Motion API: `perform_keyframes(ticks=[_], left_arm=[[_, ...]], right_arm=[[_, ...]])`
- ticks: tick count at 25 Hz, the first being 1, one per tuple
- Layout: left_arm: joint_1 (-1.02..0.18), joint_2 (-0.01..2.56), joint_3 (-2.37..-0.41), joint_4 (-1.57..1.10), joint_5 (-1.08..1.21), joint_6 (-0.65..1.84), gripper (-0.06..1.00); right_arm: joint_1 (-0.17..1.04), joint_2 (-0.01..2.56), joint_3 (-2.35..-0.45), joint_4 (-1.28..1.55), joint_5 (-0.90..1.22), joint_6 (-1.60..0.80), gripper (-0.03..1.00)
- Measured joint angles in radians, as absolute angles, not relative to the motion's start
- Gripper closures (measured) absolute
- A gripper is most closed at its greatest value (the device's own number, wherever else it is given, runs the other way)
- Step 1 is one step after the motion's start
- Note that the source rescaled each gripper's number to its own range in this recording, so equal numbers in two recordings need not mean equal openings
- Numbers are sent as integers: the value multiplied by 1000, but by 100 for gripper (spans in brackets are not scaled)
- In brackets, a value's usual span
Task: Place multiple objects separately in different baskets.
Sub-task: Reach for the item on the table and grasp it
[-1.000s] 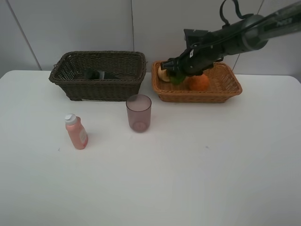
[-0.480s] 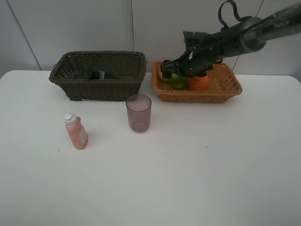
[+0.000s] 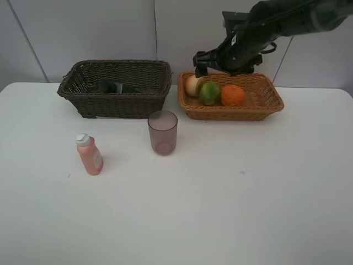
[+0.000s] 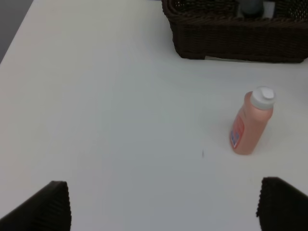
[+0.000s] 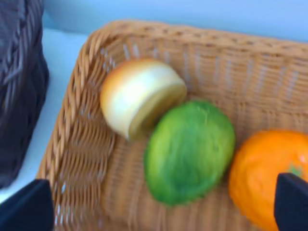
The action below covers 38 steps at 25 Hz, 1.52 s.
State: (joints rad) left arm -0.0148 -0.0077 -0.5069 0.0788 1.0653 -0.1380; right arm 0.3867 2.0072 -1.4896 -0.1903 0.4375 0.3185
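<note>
My right gripper [image 3: 202, 64] hangs open just above the far left end of the light tan basket [image 3: 259, 107], holding nothing. In that basket lie the red-yellow round fruit [image 3: 193, 85], the green mango [image 3: 209, 93] and the orange [image 3: 233, 95], side by side; the right wrist view shows the mango [image 5: 188, 150] between the open fingers, well below them. The dark pump bottle [image 3: 113, 86] lies in the dark brown basket [image 3: 121, 102]. On the table stand the purplish cup [image 3: 162, 132] and the pink bottle [image 3: 89, 155]. My left gripper [image 4: 163, 207] is open, back from the pink bottle [image 4: 251, 124].
The two baskets sit side by side at the back of the white table, close to the wall. The cup stands just in front of the gap between them. The right arm reaches in from the upper right.
The right gripper opened, let go of the mango in the tan basket and rose clear of it. The mango now rests between the round fruit and the orange.
</note>
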Motion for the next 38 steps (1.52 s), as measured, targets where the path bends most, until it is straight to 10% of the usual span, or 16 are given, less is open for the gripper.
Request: perform_keyframes(ticks=[15,38], left_arm=[[-15,-8,-507,79,1065,-138,-6],[-15,-8,-507,79,1065,-138,-6]], right_arm=[[492,1795,-1491,-188,926,193,-2],[412,1617,-1330,-184,1000,193,-2]])
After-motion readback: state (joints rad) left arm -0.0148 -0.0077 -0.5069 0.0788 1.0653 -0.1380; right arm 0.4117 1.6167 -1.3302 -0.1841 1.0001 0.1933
